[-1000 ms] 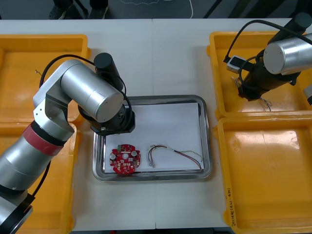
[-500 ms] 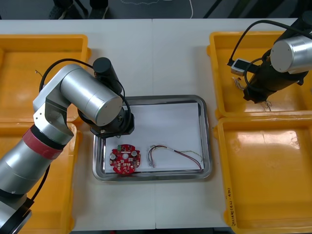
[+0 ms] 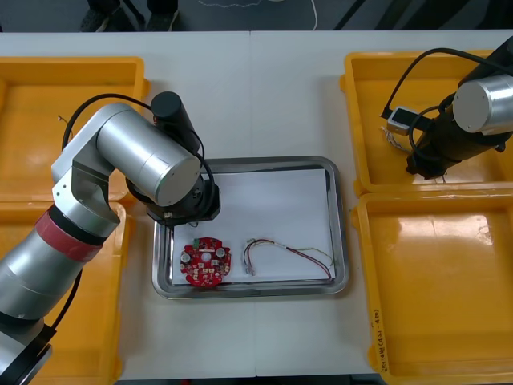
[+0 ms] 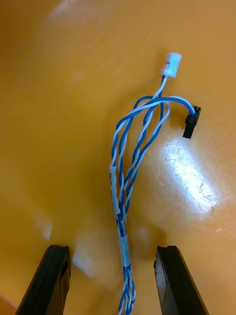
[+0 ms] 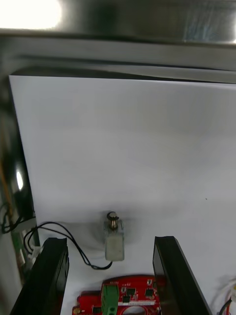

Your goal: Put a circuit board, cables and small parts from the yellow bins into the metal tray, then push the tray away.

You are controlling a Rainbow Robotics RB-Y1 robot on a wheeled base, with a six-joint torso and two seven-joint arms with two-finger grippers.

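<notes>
Right claw (image 4: 111, 248) is down in the far right yellow bin (image 3: 353, 120), spread wide either side of the blue and white cable (image 4: 125, 167) lying on the bin floor, not pinching it. Left claw (image 5: 109, 239) hangs over the tray (image 3: 341, 224), spread too, with a small metal part (image 5: 114, 243) between its fingers and the red circuit board (image 3: 205, 262) just beside.

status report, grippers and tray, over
Left gripper open, low over the tray, small metal part lying between its fingers. Right gripper open, straddling the blue and white cable in the far right bin. Board and second cable in tray. Nothing blocking.
</notes>
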